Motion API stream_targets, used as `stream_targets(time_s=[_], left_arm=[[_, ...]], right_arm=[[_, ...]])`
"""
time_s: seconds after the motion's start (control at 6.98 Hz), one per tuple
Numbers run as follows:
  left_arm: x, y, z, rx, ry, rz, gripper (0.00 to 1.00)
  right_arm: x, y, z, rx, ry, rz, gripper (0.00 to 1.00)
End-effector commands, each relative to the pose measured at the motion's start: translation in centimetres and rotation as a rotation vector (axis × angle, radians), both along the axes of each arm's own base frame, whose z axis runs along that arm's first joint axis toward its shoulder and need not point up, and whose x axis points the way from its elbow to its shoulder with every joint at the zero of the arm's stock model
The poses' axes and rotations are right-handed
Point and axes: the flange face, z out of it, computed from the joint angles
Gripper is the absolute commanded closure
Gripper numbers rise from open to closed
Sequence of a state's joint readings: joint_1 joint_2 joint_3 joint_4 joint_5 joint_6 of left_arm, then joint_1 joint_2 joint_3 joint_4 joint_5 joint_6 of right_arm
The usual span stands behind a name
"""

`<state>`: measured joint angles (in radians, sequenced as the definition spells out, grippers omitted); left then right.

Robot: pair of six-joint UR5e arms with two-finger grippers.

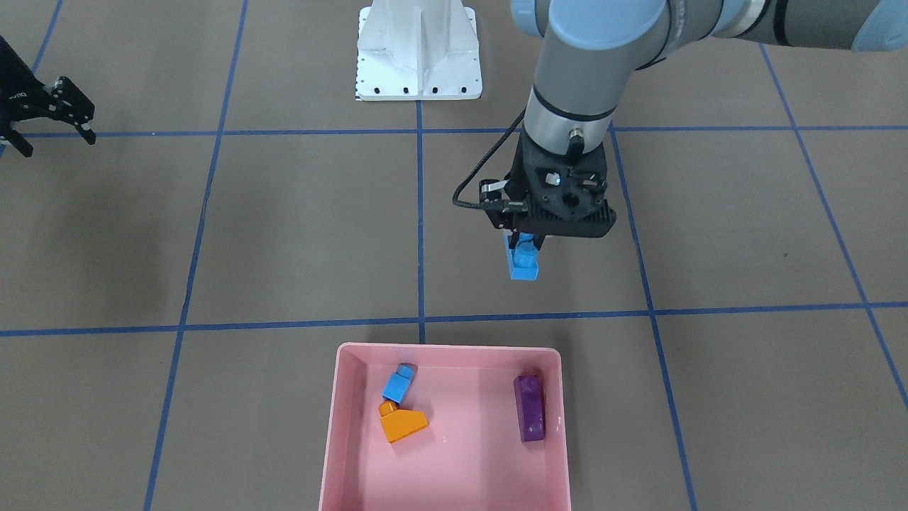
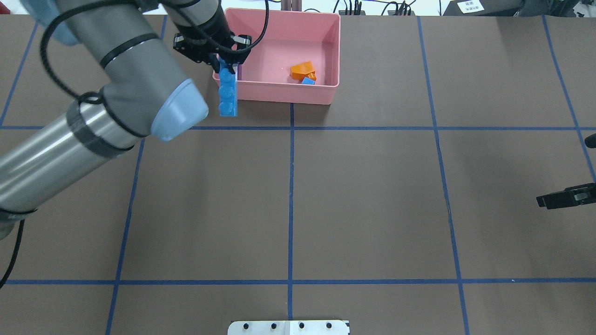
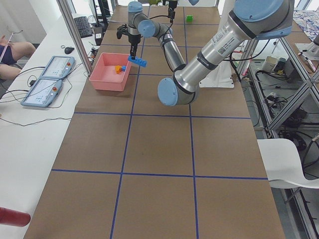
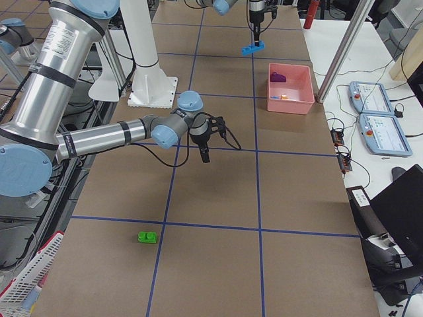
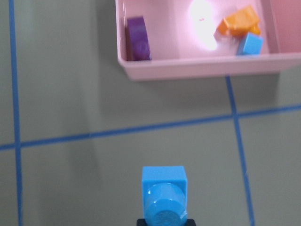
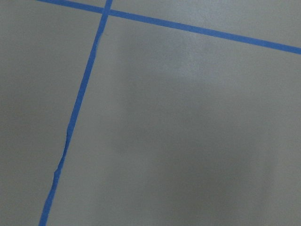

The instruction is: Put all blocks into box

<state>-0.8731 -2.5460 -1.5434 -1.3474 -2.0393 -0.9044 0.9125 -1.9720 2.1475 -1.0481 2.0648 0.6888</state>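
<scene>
While the left gripper clenches the long blue bar short of the pink box, lower centre, advise clearing its rim before release; the right gripper gapes.

Left arm stretched far forward, right arm held low and level
Left claw points straight down, jaws closed on one end of the long blue bar, clear of the bench; right claw hangs well apart, wrist turned down, fingers seemingly spread, though only partly in frame
</scene>
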Motion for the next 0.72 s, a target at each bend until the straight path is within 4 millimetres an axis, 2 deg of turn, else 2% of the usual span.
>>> stream_targets(time_s=[0.0,0.14,0.43,0.57], left_arm=[[3.9,-9.0,-3.2,-0.073,-0.029,-0.057,1.0],[6.4,-12.0,-1.3,-0.109,-0.014,-0.098,1.0],[7.8,-13.8,1.7,-0.139,-0.029,-0.116,1.0],[9.0,-15.4,3.2,-0.168,-0.048,-0.127,1.0]], right_arm=[[1.6,0.3,1.5,0.016,0.026,-0.021,0.01],[3.2,0.4,2.5,0.011,0.024,-0.028,0.0],[7.0,1.9,4.8,0.025,0.052,-0.055,0.0],[7.4,2.0,5.6,0.014,0.061,-0.052,0.01]])
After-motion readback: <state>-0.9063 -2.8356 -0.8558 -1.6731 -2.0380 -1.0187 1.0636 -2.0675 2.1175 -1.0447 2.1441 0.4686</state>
